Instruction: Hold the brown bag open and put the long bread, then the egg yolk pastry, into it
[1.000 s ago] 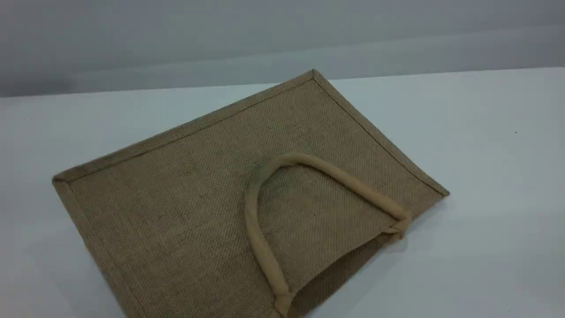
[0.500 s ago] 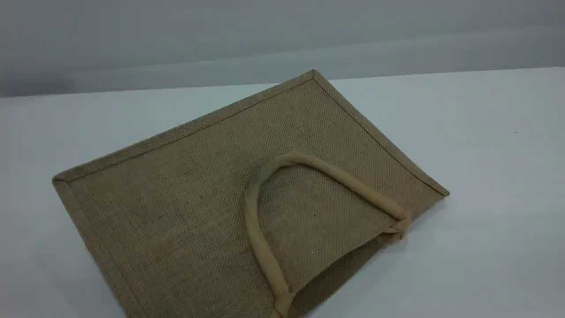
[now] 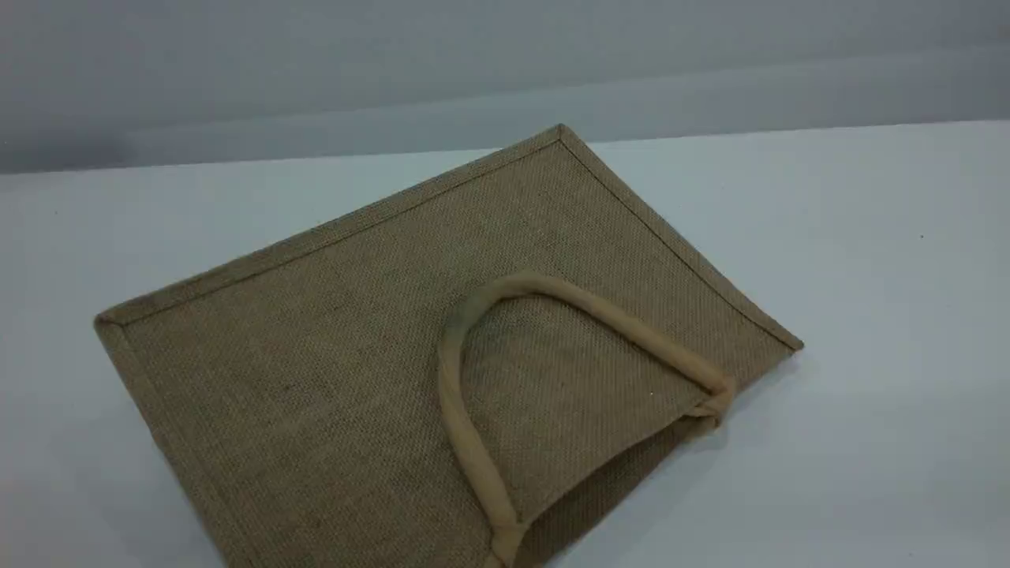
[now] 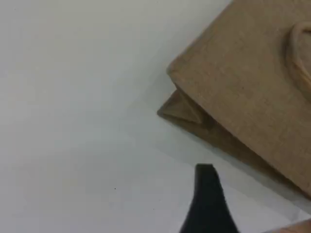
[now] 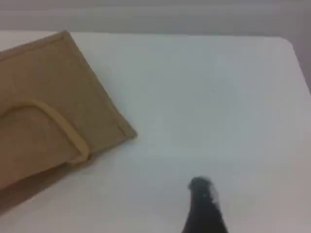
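**Brown bag laid flat on the table, both grippers held clear of it**

The brown bag (image 3: 379, 347) is seen lying flat on the white table (image 3: 884, 276), turned at an angle so that one corner is pointed toward the far edge of the table. Its mouth is directed toward the near right of the scene view, where a narrow dark gap is shown under the upper panel. One beige loop handle (image 3: 465, 442) is folded back onto the upper panel and rests on the weave. In the left wrist view a folded side gusset (image 4: 182, 110) is exposed at a corner of the bag, tucked between the upper and lower panels.

No arm is caught by the scene view. The left gripper (image 4: 208, 194) is shown only as one dark fingertip at the bottom edge of its own view, held above bare table just beside the bag's corner and touching nothing; its jaws are spread as wide as they go, with nothing between them. The right gripper (image 5: 204, 199) is likewise shown as a single dark fingertip over bare table, well apart from the bag's near corner. Nothing is seen in its grasp, but whether its jaws are released or clenched cannot be told.

An edge of what looks like the long bread is caught at the bottom right of the left wrist view, but the egg yolk pastry is not caught by any of the three views.
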`<state>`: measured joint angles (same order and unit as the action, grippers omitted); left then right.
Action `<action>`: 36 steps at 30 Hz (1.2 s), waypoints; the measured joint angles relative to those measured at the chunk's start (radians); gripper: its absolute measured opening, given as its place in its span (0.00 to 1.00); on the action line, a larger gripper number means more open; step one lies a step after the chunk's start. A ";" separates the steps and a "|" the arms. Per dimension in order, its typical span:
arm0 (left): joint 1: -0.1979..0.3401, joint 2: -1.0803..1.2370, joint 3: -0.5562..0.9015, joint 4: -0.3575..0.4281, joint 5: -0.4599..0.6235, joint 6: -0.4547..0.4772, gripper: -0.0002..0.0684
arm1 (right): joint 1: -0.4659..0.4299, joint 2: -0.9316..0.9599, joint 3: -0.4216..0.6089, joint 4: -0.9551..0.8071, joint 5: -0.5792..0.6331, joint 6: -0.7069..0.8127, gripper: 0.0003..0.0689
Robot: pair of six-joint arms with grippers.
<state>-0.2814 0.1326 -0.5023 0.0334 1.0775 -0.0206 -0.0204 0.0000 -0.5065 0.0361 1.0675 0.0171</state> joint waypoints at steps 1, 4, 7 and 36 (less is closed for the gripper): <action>0.000 0.000 0.000 0.000 0.000 0.000 0.65 | 0.000 0.000 0.000 0.000 0.000 0.000 0.61; 0.000 0.000 0.000 0.000 0.002 0.000 0.65 | 0.000 0.000 0.000 0.000 0.000 0.000 0.61; 0.000 -0.004 0.000 0.000 0.002 0.000 0.65 | 0.000 0.000 0.000 -0.001 0.000 0.000 0.61; 0.189 -0.133 -0.001 -0.006 0.002 0.008 0.65 | 0.000 0.000 0.000 0.005 -0.001 0.000 0.61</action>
<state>-0.0919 0.0000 -0.5033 0.0274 1.0797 -0.0129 -0.0204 0.0000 -0.5065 0.0415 1.0665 0.0171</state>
